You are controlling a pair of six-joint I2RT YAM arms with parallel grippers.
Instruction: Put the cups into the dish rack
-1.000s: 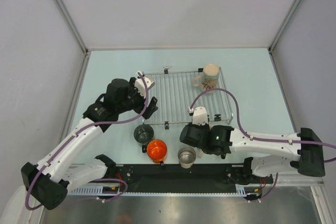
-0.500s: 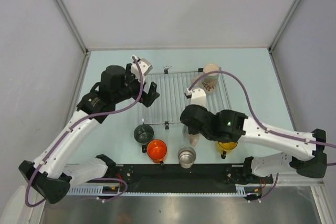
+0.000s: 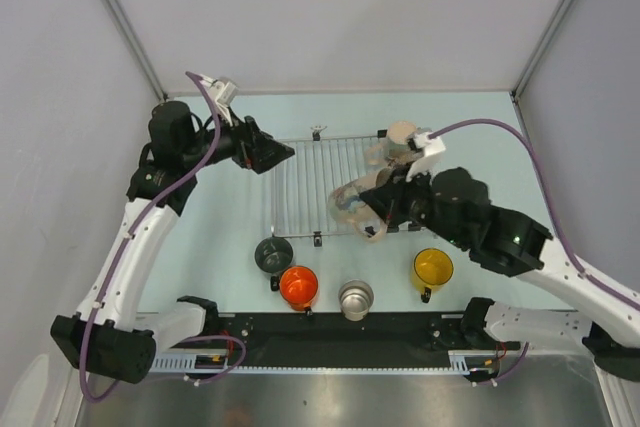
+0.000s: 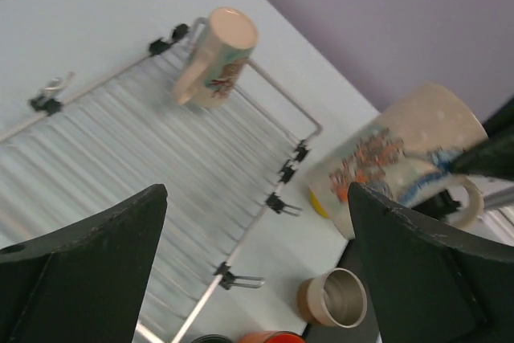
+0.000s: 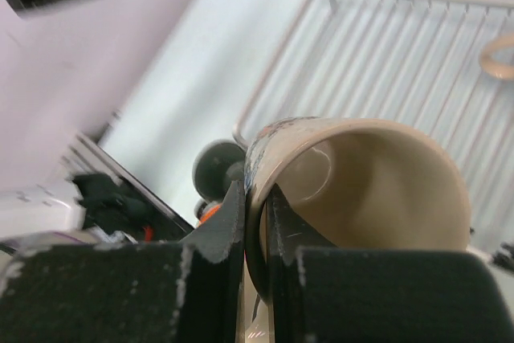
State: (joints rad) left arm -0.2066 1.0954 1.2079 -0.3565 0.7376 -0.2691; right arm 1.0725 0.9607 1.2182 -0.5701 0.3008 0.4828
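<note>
My right gripper (image 3: 373,209) is shut on the rim of a cream mug (image 3: 350,202) and holds it tilted above the near right part of the dish rack (image 3: 310,182). In the right wrist view the fingers (image 5: 241,230) pinch the mug wall (image 5: 369,182). A second cream mug (image 3: 402,140) lies on the rack's far right corner. The dark mug (image 3: 272,254), orange mug (image 3: 298,287), steel mug (image 3: 355,299) and yellow mug (image 3: 432,269) stand on the table in front of the rack. My left gripper (image 3: 272,154) is open and empty, raised over the rack's far left corner.
The left wrist view shows the rack (image 4: 144,158), the cream mug lying on it (image 4: 217,58), the held mug (image 4: 393,158) and the steel mug (image 4: 337,299). Grey walls enclose the table on three sides. The black base rail (image 3: 330,332) runs along the near edge.
My right arm has lifted the cream mug from the near table up over the rack, uncovering the yellow mug. My left arm has swung up and back toward the far left.
</note>
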